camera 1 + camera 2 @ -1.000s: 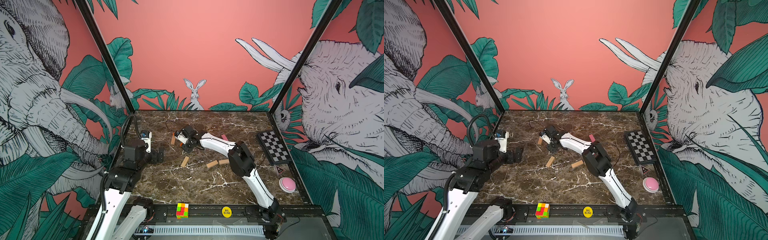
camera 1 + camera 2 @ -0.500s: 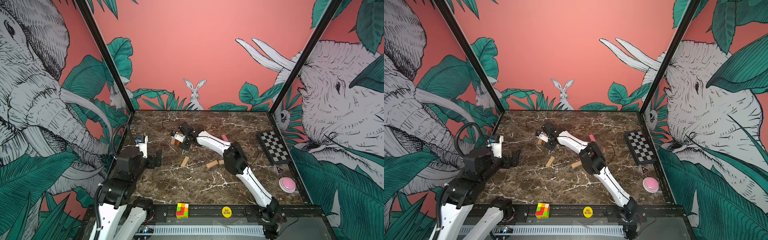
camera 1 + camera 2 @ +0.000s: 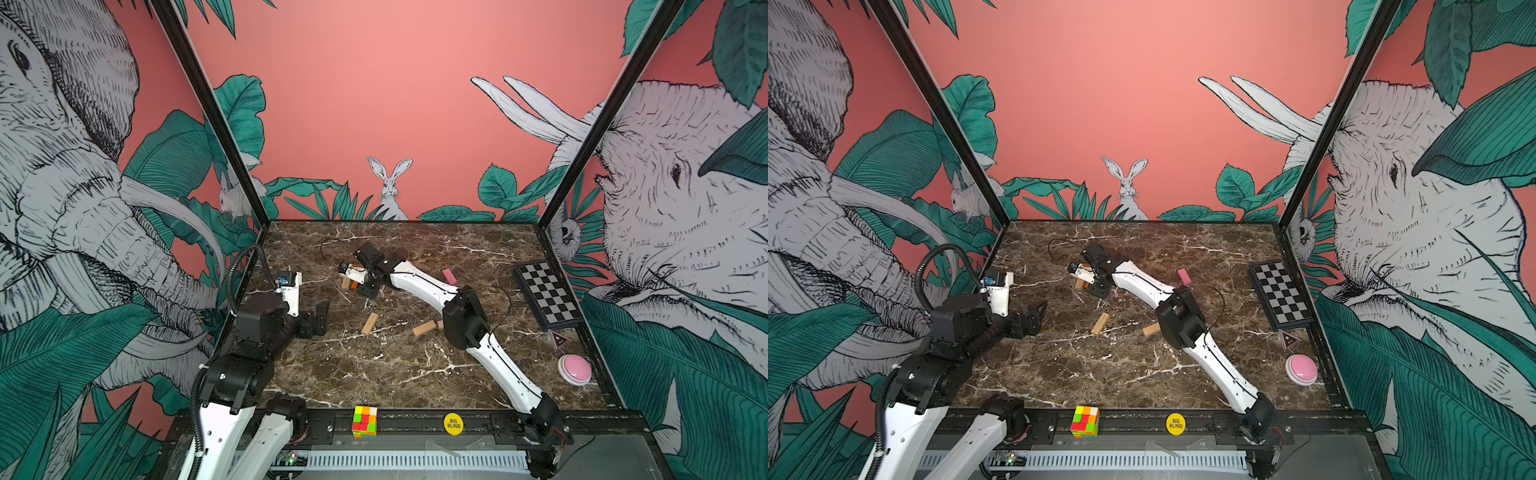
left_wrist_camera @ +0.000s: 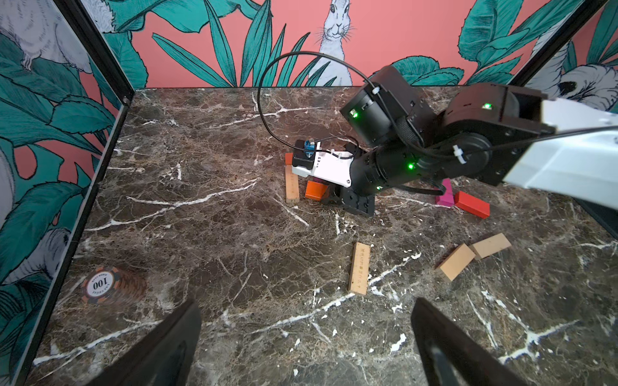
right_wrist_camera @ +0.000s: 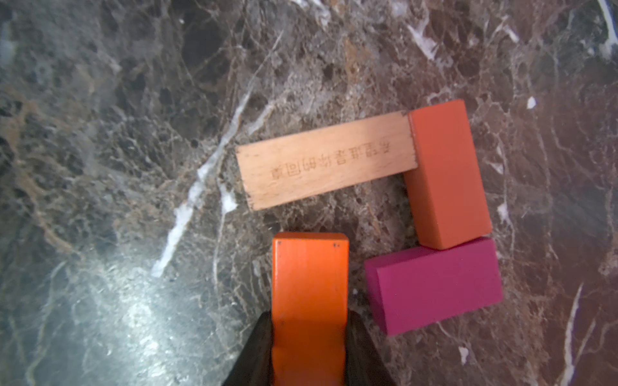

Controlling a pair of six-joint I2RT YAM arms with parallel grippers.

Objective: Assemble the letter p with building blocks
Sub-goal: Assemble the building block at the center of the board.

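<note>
1. Currently, the right gripper (image 5: 309, 347) reaches toward the far middle of the dark brown marble tabletop (image 3: 374, 374). Its fingers are narrowed onto the long sides of a bright orange rectangular wooden block (image 5: 309, 284).
2. Just ahead of that held block lie three more, seen in the right wrist view:
   - One end of a plain tan wooden block with engraved characters (image 5: 327, 160) butts against the side of a darker orange wooden block (image 5: 448, 173).
   - A magenta wooden block (image 5: 434, 287) touches the darker orange block's other end with one long side.
3. The held block's free end sits between the engraved tan block and the magenta block, narrowly apart from both. Whether it rests on the marble cannot be told.
4. The left gripper (image 4: 306, 320) hovers near the tabletop's left side, fingers spread wide and empty.
5. Elsewhere, a lone tan wooden block (image 4: 359, 272) lies mid-table, a pair of tan wooden blocks (image 4: 456, 265) lies close together, and a red wooden block (image 4: 471, 204) lies beneath the right arm.
</note>
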